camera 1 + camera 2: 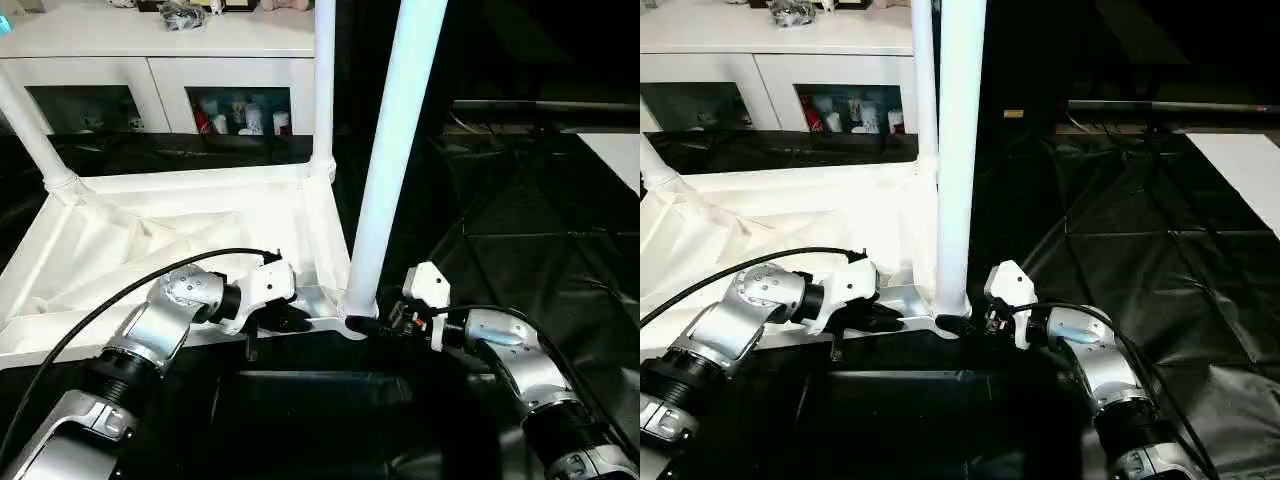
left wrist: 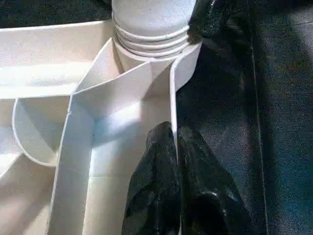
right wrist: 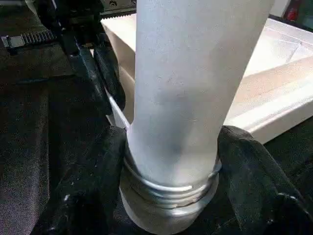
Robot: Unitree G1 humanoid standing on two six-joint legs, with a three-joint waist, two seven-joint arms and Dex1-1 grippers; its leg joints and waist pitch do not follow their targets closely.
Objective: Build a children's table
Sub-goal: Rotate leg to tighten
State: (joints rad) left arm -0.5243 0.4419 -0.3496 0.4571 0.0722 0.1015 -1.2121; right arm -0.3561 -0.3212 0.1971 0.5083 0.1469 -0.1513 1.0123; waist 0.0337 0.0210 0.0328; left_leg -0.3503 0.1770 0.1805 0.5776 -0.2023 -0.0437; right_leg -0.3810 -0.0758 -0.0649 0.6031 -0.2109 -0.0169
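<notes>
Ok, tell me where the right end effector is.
The right end effector sits at the base of the nearest leg, its fingers either side of the threaded end at the tabletop's near corner socket.

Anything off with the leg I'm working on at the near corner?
The long white tapered tube leg leans in its rounded corner socket, with thread rings still exposed above the rim, so it seems not fully seated.

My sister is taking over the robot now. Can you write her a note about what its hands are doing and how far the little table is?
Left gripper: shut, pinching the upturned table top's near edge wall beside the corner.
Right gripper: fingers on both sides of the near leg's threaded base, where it enters the near corner socket.
Table top lies ribbed side up on the black-sheeted table.
Done: three legs stand in view, near, far right and far left.
Left: threads at the near leg's base are exposed, so it probably needs seating. Check the fourth leg.
</notes>
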